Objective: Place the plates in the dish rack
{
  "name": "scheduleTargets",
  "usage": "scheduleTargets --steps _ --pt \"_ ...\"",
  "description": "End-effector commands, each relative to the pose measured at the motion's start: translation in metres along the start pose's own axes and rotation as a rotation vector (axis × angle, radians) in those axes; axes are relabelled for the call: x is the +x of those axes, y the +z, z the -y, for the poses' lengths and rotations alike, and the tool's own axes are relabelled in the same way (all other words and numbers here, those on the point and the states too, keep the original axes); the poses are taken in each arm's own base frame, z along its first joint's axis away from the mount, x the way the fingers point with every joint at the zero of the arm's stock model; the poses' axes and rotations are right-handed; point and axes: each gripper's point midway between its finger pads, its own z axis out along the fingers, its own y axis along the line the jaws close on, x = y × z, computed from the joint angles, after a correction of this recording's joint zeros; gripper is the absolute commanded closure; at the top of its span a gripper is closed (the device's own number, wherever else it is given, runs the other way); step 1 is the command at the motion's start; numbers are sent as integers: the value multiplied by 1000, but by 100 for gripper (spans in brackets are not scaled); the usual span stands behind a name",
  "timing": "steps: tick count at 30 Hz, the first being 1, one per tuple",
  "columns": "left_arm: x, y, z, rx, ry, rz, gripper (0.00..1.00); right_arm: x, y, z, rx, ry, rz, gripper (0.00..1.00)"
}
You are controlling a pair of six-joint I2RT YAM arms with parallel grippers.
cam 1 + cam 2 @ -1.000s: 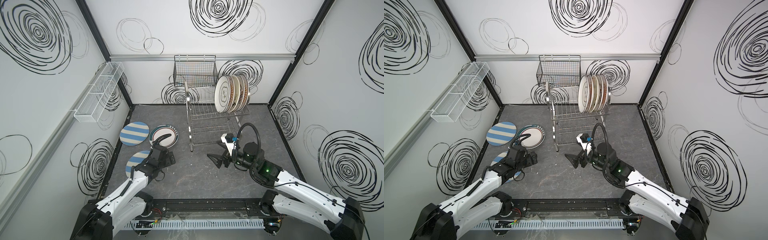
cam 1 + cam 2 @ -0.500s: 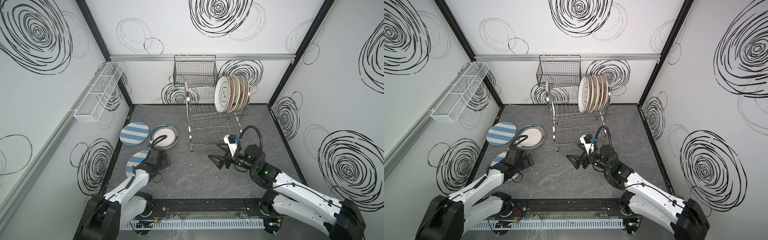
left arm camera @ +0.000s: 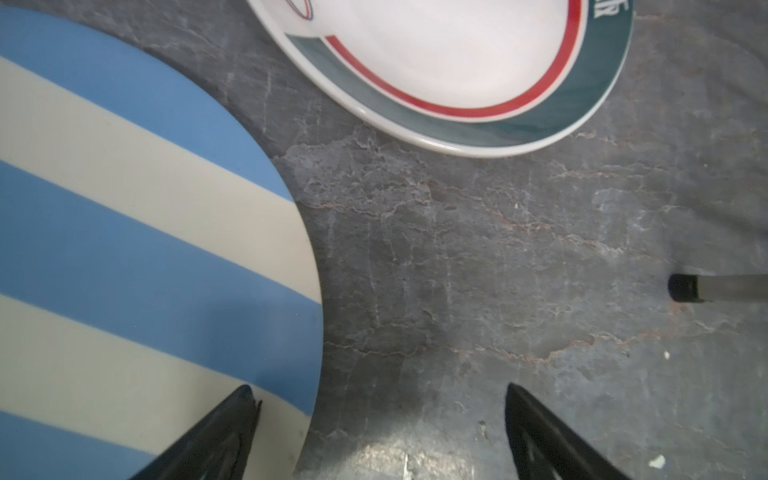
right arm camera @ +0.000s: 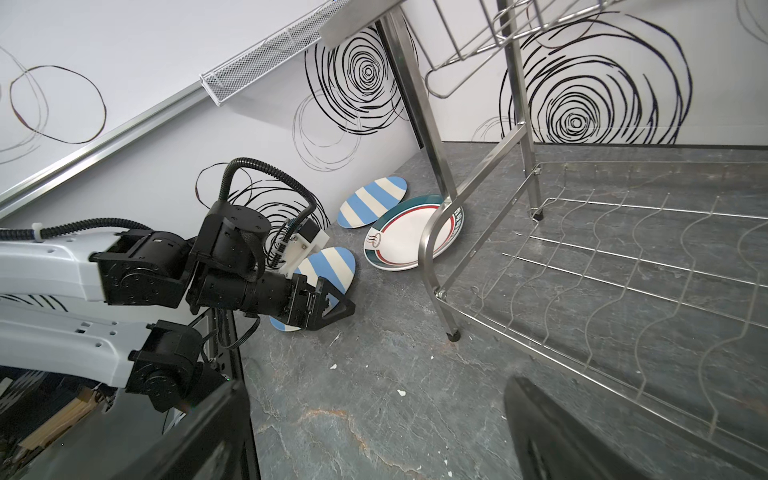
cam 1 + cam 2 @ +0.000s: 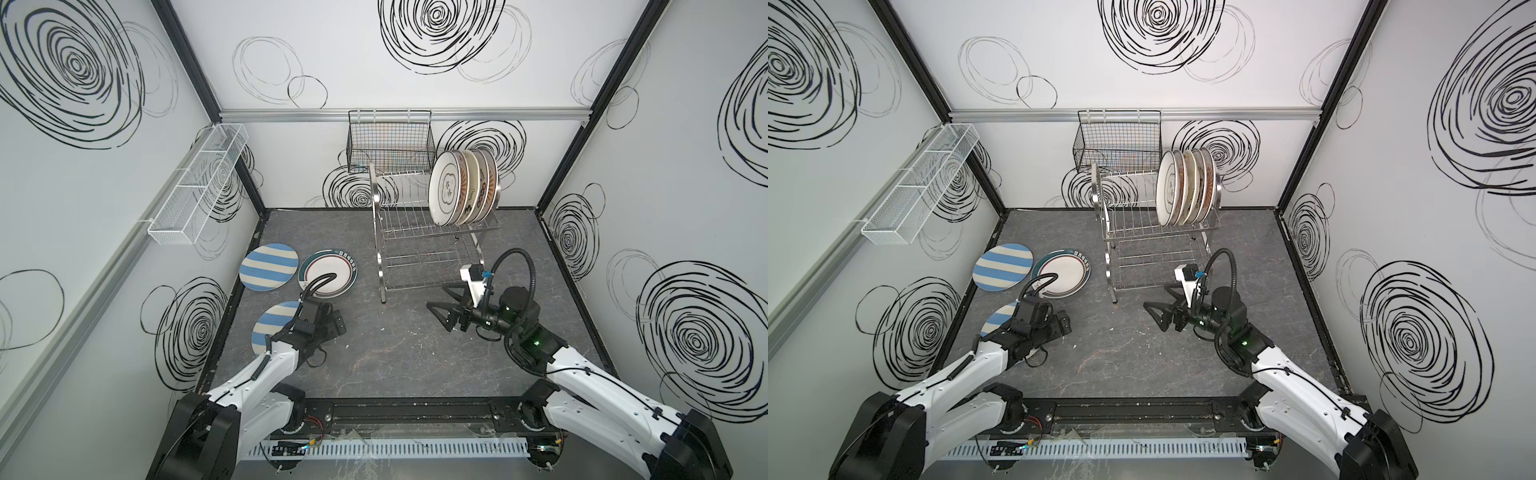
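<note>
Steel wire already holds most of the load. Five plates stand on edge in the upper tier of the dish rack, packed face to face at its right end, so the slots to their left are free for more. They are white, some with orange sunburst rims, and the front one has dark markings at its centre. The rack stands toward the far edge of the bench, right of middle.

Three more lie flat along the bench's left edge. A blue-and-cream striped plate sits farthest back. A green-rimmed plate is just beside it, but I cannot tell whether the rims touch or overlap. A second striped plate, with broad slanting bands, lies nearer the front left corner.

The left arm reaches low over that plate. Its jaws are spread and grasp nothing. One fingertip hangs over the plate's rim and the other over bare bench, which looks like a line-up to pinch the edge, the only part a flat plate offers. I cannot tell whether the tip touches the plate.

The right arm holds its jaws fully spread and empty above the bench in front of the rack's lower tier, probably parked clear of the left arm's reach.
</note>
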Motion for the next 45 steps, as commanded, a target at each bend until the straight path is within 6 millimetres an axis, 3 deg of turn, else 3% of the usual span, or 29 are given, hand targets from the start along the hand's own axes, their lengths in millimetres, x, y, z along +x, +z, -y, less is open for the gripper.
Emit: scheduleTargets --steps 1,9,20,23,27,31,34,37,45 --pt "15 1 15 58 5 -68 4 -4 -3 -3 -22 10 13 0" --pt "32 -3 51 179 25 -111 4 -2 -7 18 63 70 -8 0" --pt "60 -25 143 430 87 -163 4 16 -5 33 82 142 -113 0" --pt "62 -32 163 428 169 -161 4 24 -2 38 83 144 -151 0" --pt "22 -29 141 281 228 -53 4 36 2 43 101 140 -211 0" --pt "-38 -19 95 186 122 75 4 43 3 39 88 158 -212 0" --pt "-64 -8 56 88 71 127 4 46 4 34 81 167 -196 0" --pt "-76 4 29 7 41 133 4 52 7 27 68 171 -212 0" --pt "-75 19 0 -38 -14 116 4 70 17 15 52 182 -251 0"
